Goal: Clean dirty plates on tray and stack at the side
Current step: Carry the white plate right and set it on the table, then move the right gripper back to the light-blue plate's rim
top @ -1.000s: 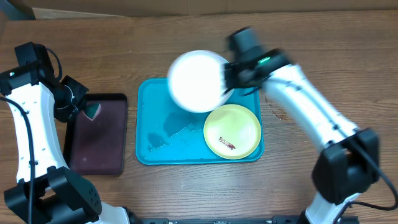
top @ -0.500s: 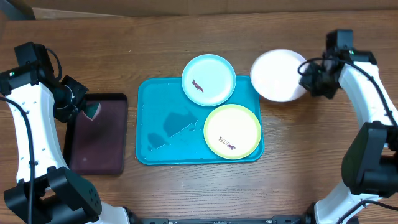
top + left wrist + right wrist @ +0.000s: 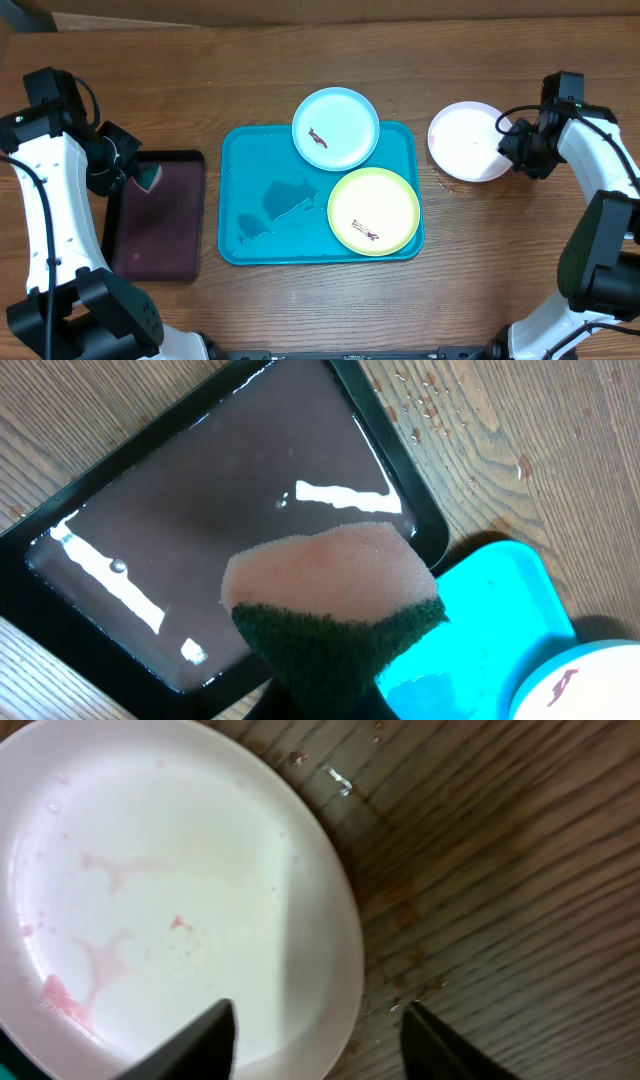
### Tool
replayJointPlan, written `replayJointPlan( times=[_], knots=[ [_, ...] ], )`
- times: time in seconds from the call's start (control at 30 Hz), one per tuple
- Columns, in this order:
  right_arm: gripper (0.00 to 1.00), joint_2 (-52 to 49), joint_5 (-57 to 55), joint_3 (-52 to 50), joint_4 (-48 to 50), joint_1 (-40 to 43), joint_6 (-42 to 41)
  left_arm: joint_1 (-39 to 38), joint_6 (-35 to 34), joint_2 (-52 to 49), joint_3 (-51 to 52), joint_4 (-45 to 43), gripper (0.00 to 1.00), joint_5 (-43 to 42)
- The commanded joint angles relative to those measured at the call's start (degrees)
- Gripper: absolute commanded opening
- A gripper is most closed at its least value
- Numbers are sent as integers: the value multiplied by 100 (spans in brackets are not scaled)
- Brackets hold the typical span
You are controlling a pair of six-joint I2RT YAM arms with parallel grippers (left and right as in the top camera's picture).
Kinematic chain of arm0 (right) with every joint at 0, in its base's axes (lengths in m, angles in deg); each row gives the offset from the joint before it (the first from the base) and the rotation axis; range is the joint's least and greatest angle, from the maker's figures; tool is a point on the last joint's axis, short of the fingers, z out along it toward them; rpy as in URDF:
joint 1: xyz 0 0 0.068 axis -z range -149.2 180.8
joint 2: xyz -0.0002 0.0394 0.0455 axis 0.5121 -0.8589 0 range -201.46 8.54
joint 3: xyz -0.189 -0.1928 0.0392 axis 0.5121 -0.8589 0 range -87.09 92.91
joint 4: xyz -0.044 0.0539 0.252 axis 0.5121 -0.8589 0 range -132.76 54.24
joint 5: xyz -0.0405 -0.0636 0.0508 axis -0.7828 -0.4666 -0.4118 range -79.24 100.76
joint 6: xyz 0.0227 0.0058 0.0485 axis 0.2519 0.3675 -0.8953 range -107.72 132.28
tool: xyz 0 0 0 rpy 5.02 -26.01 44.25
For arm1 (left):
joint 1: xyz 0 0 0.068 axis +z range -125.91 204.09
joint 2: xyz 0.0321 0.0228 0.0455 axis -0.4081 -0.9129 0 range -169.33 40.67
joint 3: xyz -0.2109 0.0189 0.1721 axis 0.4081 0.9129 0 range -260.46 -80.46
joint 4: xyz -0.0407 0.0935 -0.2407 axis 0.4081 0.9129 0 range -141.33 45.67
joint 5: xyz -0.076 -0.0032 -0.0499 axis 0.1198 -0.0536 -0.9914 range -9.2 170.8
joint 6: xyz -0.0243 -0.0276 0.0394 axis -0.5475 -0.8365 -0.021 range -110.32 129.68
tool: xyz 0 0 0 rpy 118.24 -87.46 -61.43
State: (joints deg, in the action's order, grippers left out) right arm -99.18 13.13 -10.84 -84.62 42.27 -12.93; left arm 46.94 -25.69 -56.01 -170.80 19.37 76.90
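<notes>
Wooden desk (image 3: 300,70): brown, with grain running left to right, it carries everything. There is a dark stain near the white plate, and water drops (image 3: 430,400) sit beside the dark tray's corner.
Room: little shows, only a pale tan band (image 3: 300,8) past the desk's far edge. What it is cannot be told.
Teal tray (image 3: 250,200): at the middle of the desk, its left half bare but wet, with patches of water on the floor.
Pale blue plate (image 3: 336,128): lies across the teal tray's far rim, partly off it, with a small brown-red smear near its middle.
Yellow-green plate (image 3: 374,211): flat in the teal tray's near right corner, just beside the pale blue plate, with a brown-red smear low on its face.
White plate (image 3: 468,141): on the bare desk to the right of the teal tray, apart from it. Faint pink streaks mark its face in the right wrist view.
Right hand (image 3: 320,1040): fingers spread wide, one over the white plate and one over the wood, with the plate's right edge between them.
Dark tray (image 3: 158,215): left of the teal tray, glossy and wet.
Left hand (image 3: 140,172): above the dark tray's far end, pinching a sponge.
Sponge (image 3: 330,600): tan with a dark green scouring face, squeezed into a wedge.
</notes>
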Motion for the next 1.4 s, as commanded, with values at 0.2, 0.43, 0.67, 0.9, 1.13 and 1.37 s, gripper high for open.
replayJointPlan(
  times=[0.2,0.43,0.67,0.9,1.13,1.37],
  knots=[
    [64,197,2194,-2,675,-553,1182,-37,114,-44,24,-7,4,-15],
    [64,188,1681,-2,1596,-1794,1220,-39,116,-44,24,0,4,-15],
    [63,-37,236,-2,2437,-2999,1178,-39,116,-44,24,-17,4,-13],
    [56,-492,-317,-2,2809,-3421,483,-39,116,-44,24,-26,4,-13],
    [60,-782,-426,-2,2879,-3423,393,-37,116,-44,24,-24,4,-13],
    [49,-839,-391,-2,2887,-3434,391,-37,116,-44,24,-22,4,-13]
  ],
)
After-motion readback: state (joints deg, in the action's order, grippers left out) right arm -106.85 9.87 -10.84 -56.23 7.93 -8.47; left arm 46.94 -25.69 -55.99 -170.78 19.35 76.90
